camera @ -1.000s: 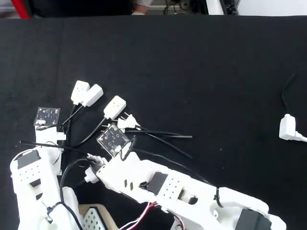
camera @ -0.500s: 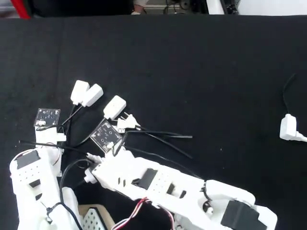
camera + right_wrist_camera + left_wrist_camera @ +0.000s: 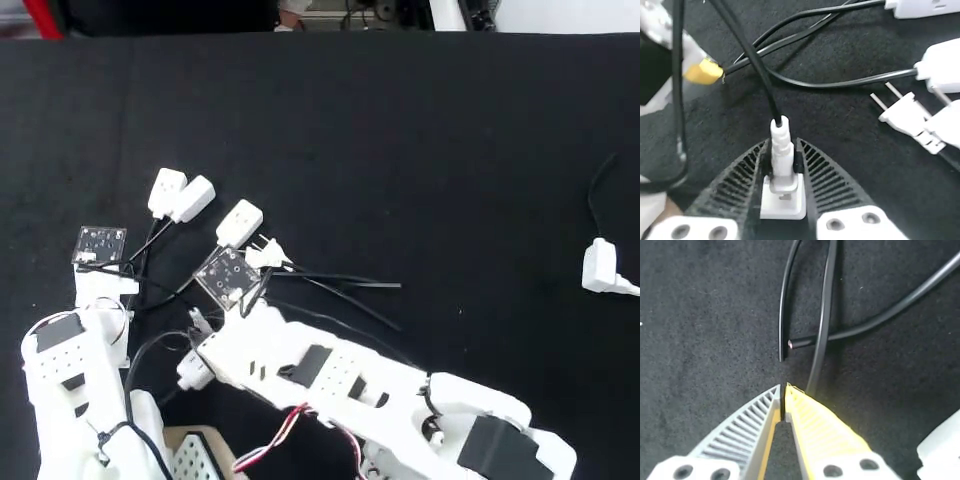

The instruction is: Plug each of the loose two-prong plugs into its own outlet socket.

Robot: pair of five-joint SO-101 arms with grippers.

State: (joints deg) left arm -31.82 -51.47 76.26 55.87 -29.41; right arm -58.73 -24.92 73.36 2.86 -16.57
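Note:
My right gripper [image 3: 781, 146] is shut on a white plug [image 3: 781, 187]. The plug's black cable [image 3: 747, 55] runs out ahead between the fingers. In the high view this plug [image 3: 201, 321] shows at the tip of the right arm. A loose two-prong plug [image 3: 905, 114] [image 3: 268, 253] lies on the black cloth beside three white outlet sockets [image 3: 165, 190] [image 3: 196, 198] [image 3: 240, 222]. My left gripper [image 3: 784, 389] is shut, its tips touching just behind the cut end of a thin black cable [image 3: 782, 335].
Several black cables [image 3: 330, 282] cross the cloth around both grippers. Another white plug piece [image 3: 598, 266] with its cable lies far to the right. The left gripper's yellow fingertip [image 3: 703, 73] sits close to the right gripper. A perforated part [image 3: 195, 455] lies at the front edge.
The right arm's wrist has shifted a little up and left toward the sockets, carrying the held plug with it. The left arm has stayed put.

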